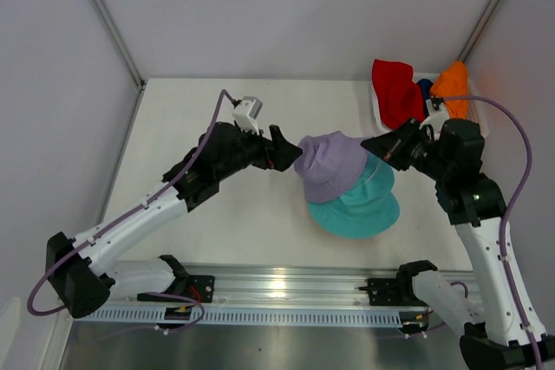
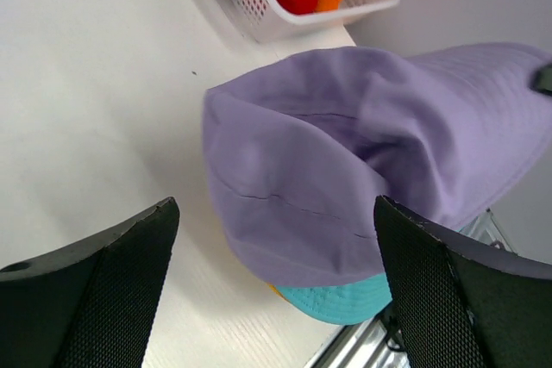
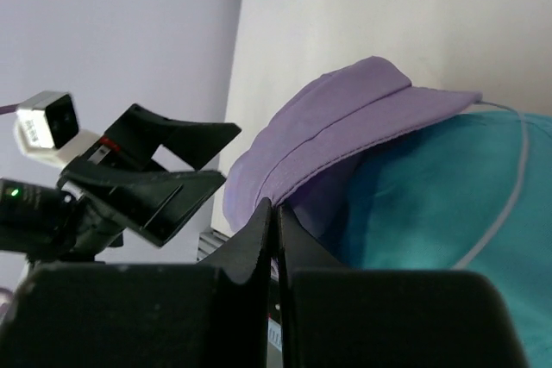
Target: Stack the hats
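Observation:
A lavender hat (image 1: pixel 334 162) lies tilted over a teal hat (image 1: pixel 360 205) at mid-table. In the left wrist view a thin yellow sliver (image 2: pixel 278 290) shows under the teal brim (image 2: pixel 345 303). My right gripper (image 1: pixel 373 145) is shut on the right brim of the lavender hat (image 3: pixel 345 127) and holds it over the teal hat (image 3: pixel 431 204). My left gripper (image 1: pixel 286 149) is open and empty, just left of the lavender hat (image 2: pixel 345 152). The red hat (image 1: pixel 395 93), orange hat (image 1: pixel 453 84) and dark blue hat (image 1: pixel 424 88) sit in the basket.
A white mesh basket (image 1: pixel 479 120) stands at the back right corner, close behind my right arm; it also shows in the left wrist view (image 2: pixel 259 6). Grey walls enclose the table on three sides. A metal rail runs along the near edge.

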